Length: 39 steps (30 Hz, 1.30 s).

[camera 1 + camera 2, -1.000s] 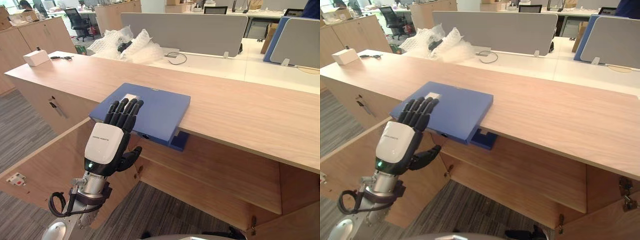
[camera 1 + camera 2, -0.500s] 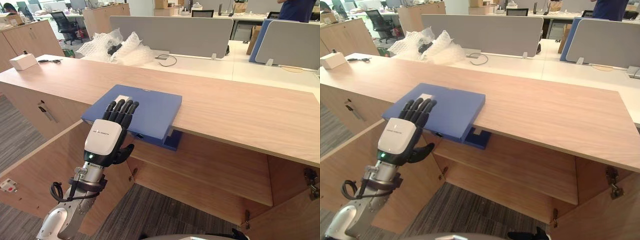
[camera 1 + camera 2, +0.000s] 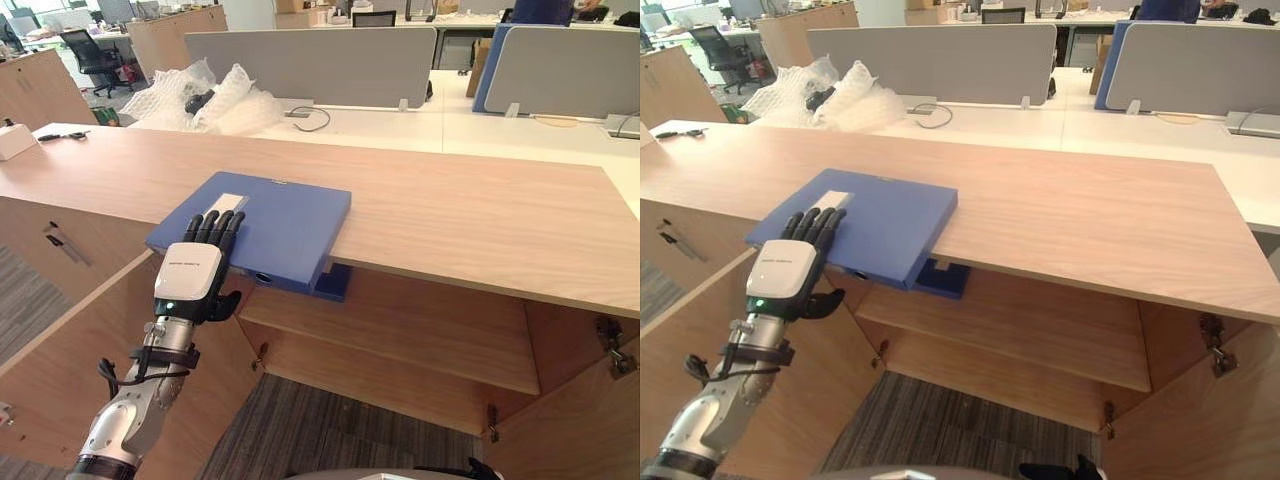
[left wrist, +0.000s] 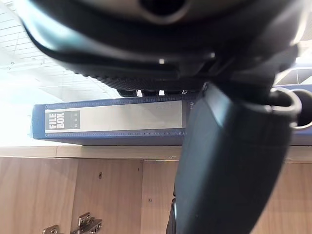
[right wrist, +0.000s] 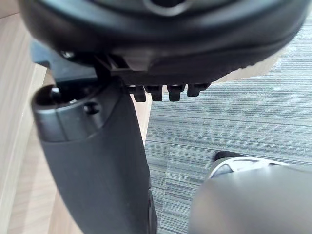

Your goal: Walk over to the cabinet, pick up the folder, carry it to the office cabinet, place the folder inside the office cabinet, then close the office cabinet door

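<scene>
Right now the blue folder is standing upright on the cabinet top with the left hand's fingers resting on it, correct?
Not quite. The blue folder lies flat on the cabinet top, not upright, with its near end overhanging the front edge. The left eye view shows this. The left hand does rest its fingers on it.

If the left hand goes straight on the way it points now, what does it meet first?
The left hand lies with its fingers on the folder; going on, it would probably slide onto the white label just ahead.
</scene>
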Available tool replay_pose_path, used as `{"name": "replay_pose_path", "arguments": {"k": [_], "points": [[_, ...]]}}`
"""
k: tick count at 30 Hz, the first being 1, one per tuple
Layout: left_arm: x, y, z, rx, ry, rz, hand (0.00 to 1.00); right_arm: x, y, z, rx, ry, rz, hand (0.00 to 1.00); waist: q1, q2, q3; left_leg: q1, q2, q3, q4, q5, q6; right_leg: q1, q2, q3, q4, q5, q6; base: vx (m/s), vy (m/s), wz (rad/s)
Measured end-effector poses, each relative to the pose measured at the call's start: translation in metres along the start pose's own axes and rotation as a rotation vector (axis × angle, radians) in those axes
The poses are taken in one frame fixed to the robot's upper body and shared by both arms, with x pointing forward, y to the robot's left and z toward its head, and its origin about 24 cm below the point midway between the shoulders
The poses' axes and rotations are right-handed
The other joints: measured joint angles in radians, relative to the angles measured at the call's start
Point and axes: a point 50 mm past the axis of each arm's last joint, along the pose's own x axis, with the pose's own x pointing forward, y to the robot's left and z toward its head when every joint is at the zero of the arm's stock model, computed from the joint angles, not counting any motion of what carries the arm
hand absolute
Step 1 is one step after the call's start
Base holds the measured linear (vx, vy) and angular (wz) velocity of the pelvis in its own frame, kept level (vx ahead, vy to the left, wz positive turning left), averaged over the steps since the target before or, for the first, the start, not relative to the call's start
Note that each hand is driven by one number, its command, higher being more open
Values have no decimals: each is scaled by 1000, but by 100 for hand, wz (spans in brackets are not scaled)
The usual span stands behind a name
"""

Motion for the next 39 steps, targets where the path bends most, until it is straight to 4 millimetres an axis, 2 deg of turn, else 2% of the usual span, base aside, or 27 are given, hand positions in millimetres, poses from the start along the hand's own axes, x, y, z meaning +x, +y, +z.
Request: {"name": "replay_pose_path", "arguments": {"k": [8, 9, 16, 18, 21, 24, 30, 35, 39], "points": [[15, -1, -2, 12, 10, 11, 100, 0, -1, 0, 12, -1, -5, 100, -13, 6, 2, 13, 0, 27, 0, -2, 3, -4, 0, 28, -3, 8, 0, -17, -1, -10], [16, -2, 0, 11, 4, 11, 0, 0, -2, 1, 16, -2, -7, 100, -18, 8, 2, 13, 0, 29, 0, -2, 3, -5, 1, 31, -5, 11, 1, -22, 7, -13], [25, -1, 6, 6, -23, 40, 0, 0, -3, -1, 30, 0, -14, 100, -32, 14, 1, 12, 1, 53, 0, -4, 4, -20, 3, 60, -11, 26, 3, -20, 8, -12], [34, 3, 8, 10, -35, 67, 0, -1, -4, -4, 30, 9, -16, 100, -32, 15, 0, 12, 1, 53, 0, -5, 3, -20, 3, 61, -15, 30, 3, -23, 6, -4], [30, -5, 8, 32, -33, 59, 0, -1, -4, -5, 30, 11, -16, 100, -37, 14, -1, 12, 1, 56, 0, -6, 3, -20, 5, 66, -22, 39, 4, -32, 9, -5], [30, -5, 8, 83, -51, 66, 0, -1, -4, -5, 31, 11, -17, 100, -39, 13, -3, 17, 2, 67, 0, -13, -1, -21, 5, 80, -27, 48, 8, -31, 13, -11], [26, -8, 9, 60, -15, 68, 0, -1, -5, -8, 32, 18, -21, 100, -40, 14, -4, 23, 2, 84, 2, -23, -7, -22, 6, 100, -36, 59, 11, -19, 3, -10], [4, -1, 22, -50, 48, 126, 0, -3, -8, -17, 49, 43, -41, 100, -40, 21, -11, 23, 2, 103, 4, -36, -6, -27, 9, 116, -48, 61, 13, 20, -3, -11], [-8, 19, 54, -384, 63, 246, 0, -3, -10, -20, 65, 58, -52, 100, -40, 20, -17, 26, 1, 111, 4, -41, 0, -21, 12, 124, -63, 63, 12, 37, -2, -8]]}}
